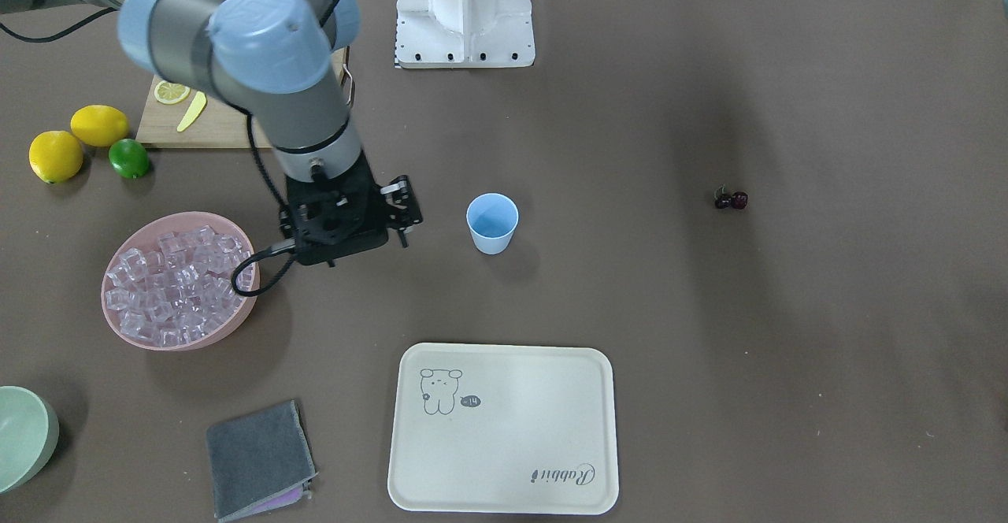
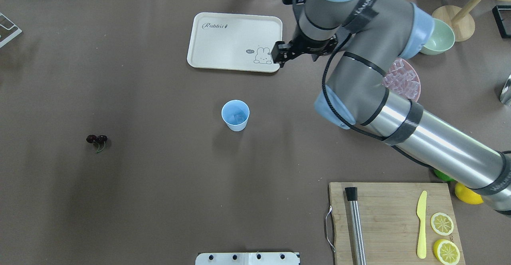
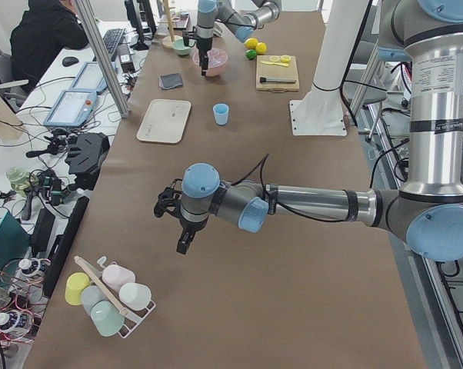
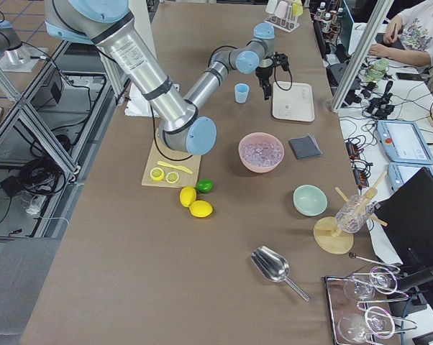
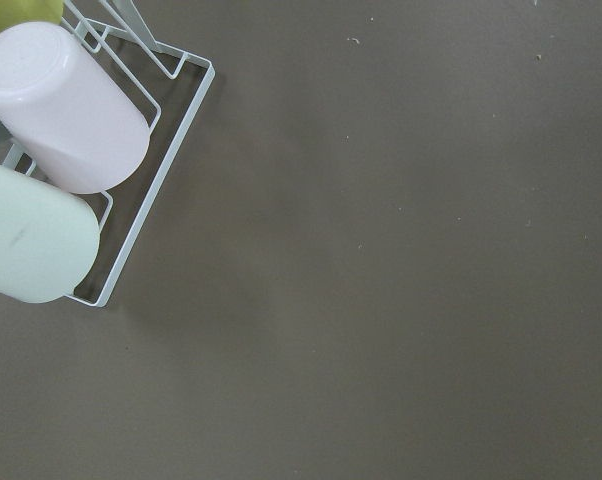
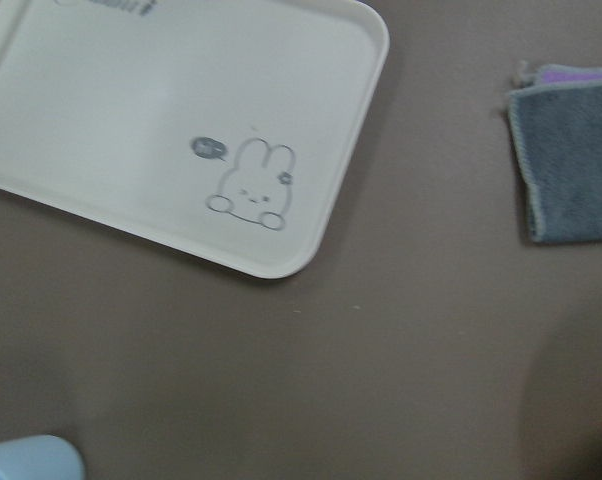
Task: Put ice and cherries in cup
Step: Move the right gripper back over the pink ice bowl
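The light-blue cup (image 1: 492,222) stands upright mid-table, with one clear ice cube (image 2: 238,117) in it. More ice (image 1: 173,275) fills the pink bowl (image 1: 236,326). The dark cherries (image 1: 731,200) lie alone on the table, far from both grippers. My right gripper (image 1: 405,212) hangs above the table between the pink bowl and the cup. I cannot tell whether it is open or shut. Its wrist view shows the cup's rim (image 6: 26,458), the tray and the grey cloth. My left gripper (image 3: 181,238) hovers at the far end of the table, and its state is not readable.
A cream tray (image 1: 504,428) and a grey cloth (image 1: 260,460) lie beyond the cup. A pale green bowl (image 1: 24,436) sits past the pink bowl. A cutting board (image 2: 391,217) holds lemon slices, a knife and a muddler. A wire rack of cups (image 5: 51,150) is under the left wrist.
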Tool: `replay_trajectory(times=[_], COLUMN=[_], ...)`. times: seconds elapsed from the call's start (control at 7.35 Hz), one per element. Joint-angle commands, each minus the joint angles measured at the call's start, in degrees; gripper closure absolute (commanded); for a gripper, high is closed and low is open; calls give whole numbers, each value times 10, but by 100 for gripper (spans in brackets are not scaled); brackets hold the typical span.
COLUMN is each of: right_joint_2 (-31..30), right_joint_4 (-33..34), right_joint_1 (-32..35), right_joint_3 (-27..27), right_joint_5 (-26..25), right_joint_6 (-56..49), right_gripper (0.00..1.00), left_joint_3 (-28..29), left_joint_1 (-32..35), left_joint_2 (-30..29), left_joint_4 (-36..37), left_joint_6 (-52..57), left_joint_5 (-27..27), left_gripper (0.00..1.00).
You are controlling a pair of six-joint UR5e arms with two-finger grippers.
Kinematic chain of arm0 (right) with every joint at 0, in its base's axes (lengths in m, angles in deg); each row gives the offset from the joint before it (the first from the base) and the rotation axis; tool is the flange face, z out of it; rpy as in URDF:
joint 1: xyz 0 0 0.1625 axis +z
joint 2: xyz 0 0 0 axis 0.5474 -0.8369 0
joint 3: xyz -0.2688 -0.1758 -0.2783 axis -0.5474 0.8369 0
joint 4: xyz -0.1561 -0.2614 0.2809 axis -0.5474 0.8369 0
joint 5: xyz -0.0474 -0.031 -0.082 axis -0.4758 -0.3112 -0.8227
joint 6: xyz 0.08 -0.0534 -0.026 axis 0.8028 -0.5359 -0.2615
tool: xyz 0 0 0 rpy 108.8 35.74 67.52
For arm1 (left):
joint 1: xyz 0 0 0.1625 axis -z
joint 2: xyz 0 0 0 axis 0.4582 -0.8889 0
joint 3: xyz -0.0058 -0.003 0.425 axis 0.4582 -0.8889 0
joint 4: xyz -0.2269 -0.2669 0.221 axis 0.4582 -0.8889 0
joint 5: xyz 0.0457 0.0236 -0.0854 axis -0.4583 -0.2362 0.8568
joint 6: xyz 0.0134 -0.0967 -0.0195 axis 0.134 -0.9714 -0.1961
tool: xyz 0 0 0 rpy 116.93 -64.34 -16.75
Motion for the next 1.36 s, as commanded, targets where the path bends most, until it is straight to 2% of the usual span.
replay_trajectory(times=[0.0,0.27,0.54,0.82,1.22], right_joint_2=[-94,-122,-149,-181,-185], right_joint_4=[-43,-58,-58,-59,-59], right_joint_1=[25,49,80,81,69], right_joint_3=[-3,-6,-8,-5,-10], right_joint_5=[3,10,50,48,50], right_joint_6=[-101,-141,-163,-179,-174], right_gripper=[7,9,9,8,12], left_joint_3=[0,7,5,2,6], left_joint_1=[0,-1,-1,-1,-1], left_joint_2=[1,-2,-5,-6,-13], left_joint_4=[-1,-18,-19,-19,-19], left_joint_6=[0,0,0,-1,-1], left_joint_5=[0,-1,-1,-1,-2], left_gripper=[2,2,2,2,2])
